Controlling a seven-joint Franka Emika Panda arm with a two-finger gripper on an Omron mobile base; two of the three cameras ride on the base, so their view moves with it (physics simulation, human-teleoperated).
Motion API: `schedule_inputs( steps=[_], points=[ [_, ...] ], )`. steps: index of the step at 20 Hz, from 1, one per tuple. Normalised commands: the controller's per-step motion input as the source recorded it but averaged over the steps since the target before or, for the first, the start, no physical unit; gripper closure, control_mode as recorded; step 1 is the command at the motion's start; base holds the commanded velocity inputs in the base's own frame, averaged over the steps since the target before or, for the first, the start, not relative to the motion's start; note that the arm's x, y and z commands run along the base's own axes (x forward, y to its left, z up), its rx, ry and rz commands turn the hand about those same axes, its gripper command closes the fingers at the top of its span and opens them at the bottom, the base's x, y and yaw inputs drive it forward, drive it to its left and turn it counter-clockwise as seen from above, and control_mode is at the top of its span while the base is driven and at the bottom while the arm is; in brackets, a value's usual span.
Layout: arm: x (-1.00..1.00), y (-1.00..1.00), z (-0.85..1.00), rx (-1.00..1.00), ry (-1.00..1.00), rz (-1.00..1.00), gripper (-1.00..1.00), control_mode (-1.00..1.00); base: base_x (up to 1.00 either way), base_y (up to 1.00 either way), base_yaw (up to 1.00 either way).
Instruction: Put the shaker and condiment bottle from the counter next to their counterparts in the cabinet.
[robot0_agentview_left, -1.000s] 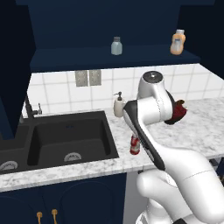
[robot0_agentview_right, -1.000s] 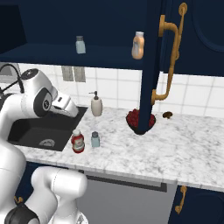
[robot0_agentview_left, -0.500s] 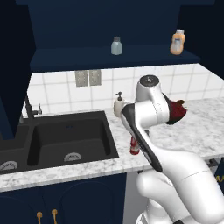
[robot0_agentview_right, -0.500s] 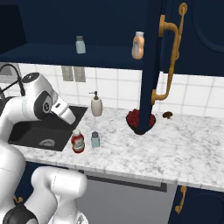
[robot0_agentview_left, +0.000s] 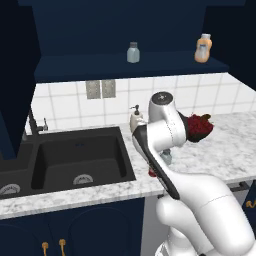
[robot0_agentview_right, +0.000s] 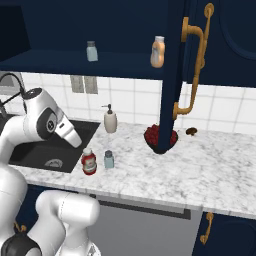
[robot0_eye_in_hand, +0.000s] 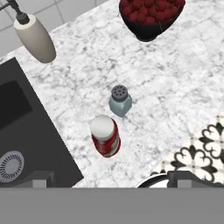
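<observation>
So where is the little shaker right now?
In the right base view, the shaker stands on the counter, just right of the condiment bottle, near the sink.

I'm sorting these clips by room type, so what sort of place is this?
A rendered home kitchen: a marbled counter with a black sink, a tiled backsplash, and a navy cabinet holding bottles.

The marbled worktop carries the red bottle and the shaker just beside it — plus a soap dispenser and a bowl of red fruit.
</observation>
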Motion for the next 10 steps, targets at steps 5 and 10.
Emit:
schedule_inputs(
  steps=[5, 10],
  points=[
    [0.16, 0.0, -0.17, 0.04, 0.0, 0.0, -1.0, -1.0, 0.0, 0.0, 0.0],
    [0.16, 0.0, -0.24, 0.01, 0.0, 0.0, -1.0, -1.0, 0.0, 0.0, 0.0]
  ],
)
